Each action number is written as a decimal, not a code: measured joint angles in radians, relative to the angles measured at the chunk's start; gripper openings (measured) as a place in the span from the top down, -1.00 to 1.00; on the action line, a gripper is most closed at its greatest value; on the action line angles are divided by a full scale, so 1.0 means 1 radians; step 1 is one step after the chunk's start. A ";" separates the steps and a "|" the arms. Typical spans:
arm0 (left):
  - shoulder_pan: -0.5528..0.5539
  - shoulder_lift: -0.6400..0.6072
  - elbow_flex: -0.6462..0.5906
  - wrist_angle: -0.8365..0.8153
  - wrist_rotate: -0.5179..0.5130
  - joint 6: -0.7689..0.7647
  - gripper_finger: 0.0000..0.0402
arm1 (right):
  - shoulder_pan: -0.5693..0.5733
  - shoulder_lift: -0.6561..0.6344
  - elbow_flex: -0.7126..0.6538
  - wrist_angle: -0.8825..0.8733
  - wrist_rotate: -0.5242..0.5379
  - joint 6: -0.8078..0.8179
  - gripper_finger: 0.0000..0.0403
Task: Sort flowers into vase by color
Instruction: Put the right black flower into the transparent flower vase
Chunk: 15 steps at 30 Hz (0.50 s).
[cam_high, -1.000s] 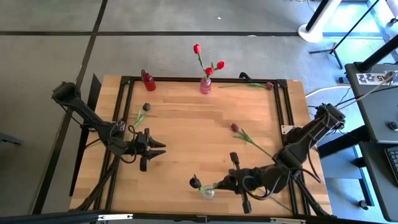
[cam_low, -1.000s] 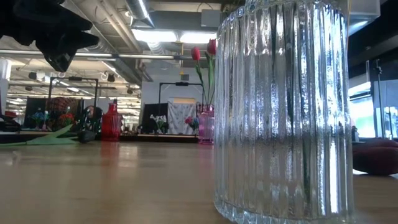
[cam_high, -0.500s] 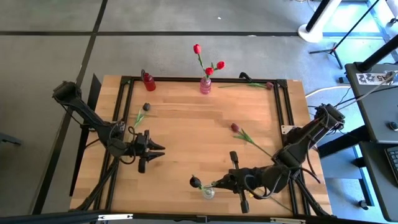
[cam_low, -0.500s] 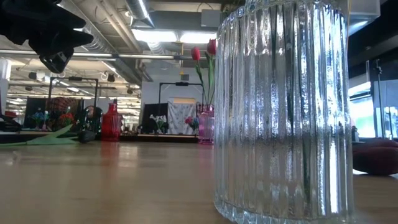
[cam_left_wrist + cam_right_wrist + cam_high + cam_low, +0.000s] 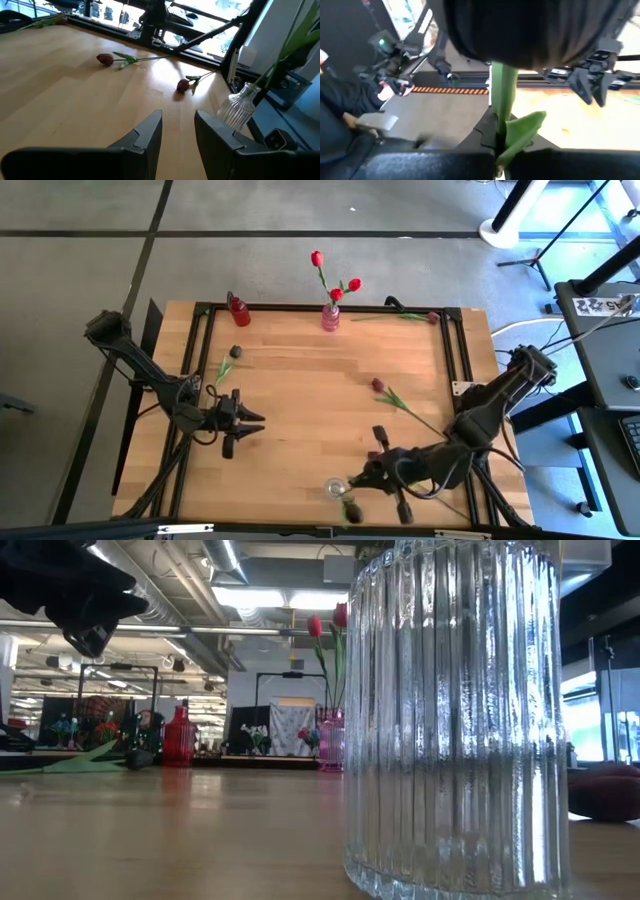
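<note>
My right gripper (image 5: 363, 483) is near the table's near edge, shut on a dark-headed tulip (image 5: 349, 510) whose head points toward the near edge beside the clear ribbed vase (image 5: 333, 488). That vase fills much of the low view's right half. My left gripper (image 5: 250, 425) hovers open over the table's left half, touching nothing. A pink vase (image 5: 330, 318) at the far edge holds three red tulips (image 5: 336, 293). A red vase (image 5: 239, 311) stands to its left. Loose tulips lie flat on the table: a dark one (image 5: 234, 352), a maroon one (image 5: 378, 385) and one by the far right corner (image 5: 432, 316). My right gripper pinches the tulip's green stem (image 5: 502, 95) between its two fingers, which lie across it. A leaf (image 5: 524, 131) hangs just below the hold. The head end (image 5: 350, 511) slants toward the near edge; whether it touches the table I cannot tell.
A black frame (image 5: 455, 350) runs around the wooden tabletop. In the left wrist view two tulips (image 5: 105, 59) (image 5: 183, 85) lie between my open fingers (image 5: 177, 131) and the far rail, with the clear vase (image 5: 236, 108) beside them. Bare wood lies in the table's middle.
My right gripper has turned and shifted slightly toward the near edge. The held tulip has swung about: its dark head, which reached past the clear vase toward the table's left, now points to the near edge beside the vase.
</note>
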 joint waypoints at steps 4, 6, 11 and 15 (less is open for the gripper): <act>0.024 0.000 0.000 -0.018 -0.007 -0.005 0.44 | 0.000 0.008 0.000 -0.017 0.021 0.020 1.00; 0.055 -0.010 0.000 -0.028 -0.006 0.007 0.44 | 0.000 0.012 0.000 -0.020 0.027 0.022 1.00; 0.145 -0.069 0.000 -0.064 0.093 0.021 0.44 | -0.015 0.010 0.000 -0.017 0.042 0.014 1.00; 0.192 -0.142 0.000 -0.146 0.127 0.032 0.44 | -0.036 -0.007 0.002 -0.020 0.039 0.014 1.00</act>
